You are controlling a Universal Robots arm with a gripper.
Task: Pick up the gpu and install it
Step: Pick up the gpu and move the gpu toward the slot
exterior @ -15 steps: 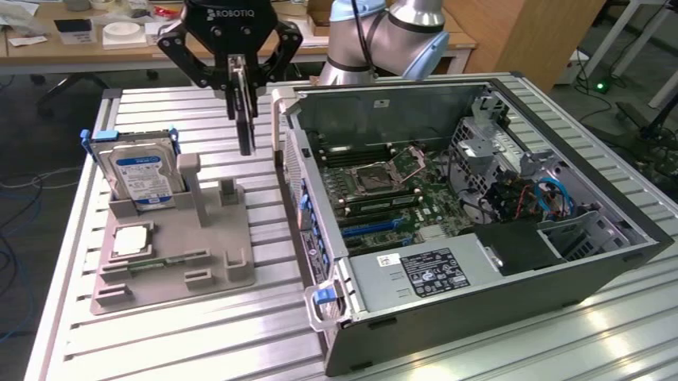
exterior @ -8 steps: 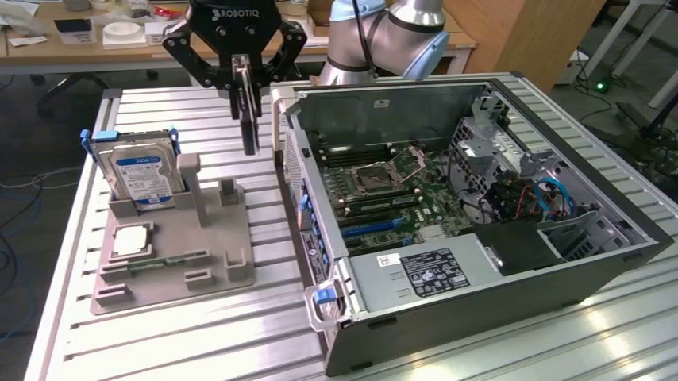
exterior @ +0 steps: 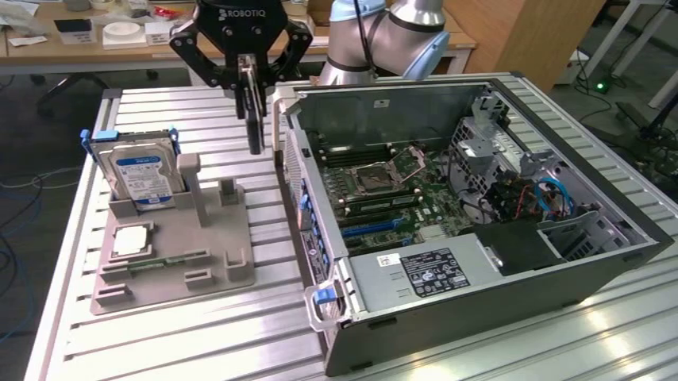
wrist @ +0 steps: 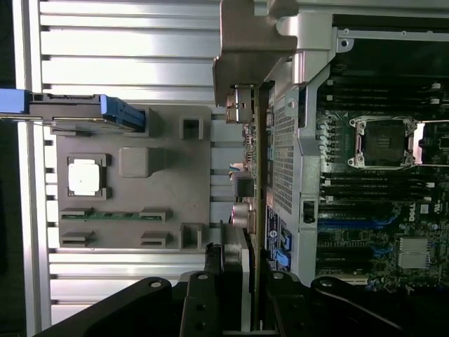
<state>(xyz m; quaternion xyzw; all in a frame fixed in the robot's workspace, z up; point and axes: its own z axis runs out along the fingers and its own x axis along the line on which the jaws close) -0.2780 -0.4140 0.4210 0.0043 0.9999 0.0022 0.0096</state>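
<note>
1 gpu [exterior: 254, 127] hangs long side down, pinched in my gripper [exterior: 249, 79], upper middle of the frame; the open case [exterior: 477, 317] sits just beside it, on the exterior view's right

Exterior high, oblique; wrist looks down, seemingly nearer; both share case [exterior: 509, 309] [wrist: 309, 84].

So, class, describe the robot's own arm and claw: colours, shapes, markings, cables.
The arm is made of rounded silver-grey tubes with a pale blue joint cover and a black cable along it. The claw is black, with white ROBOTIQ lettering on its body and two jointed fingers built from bolted links.
</note>
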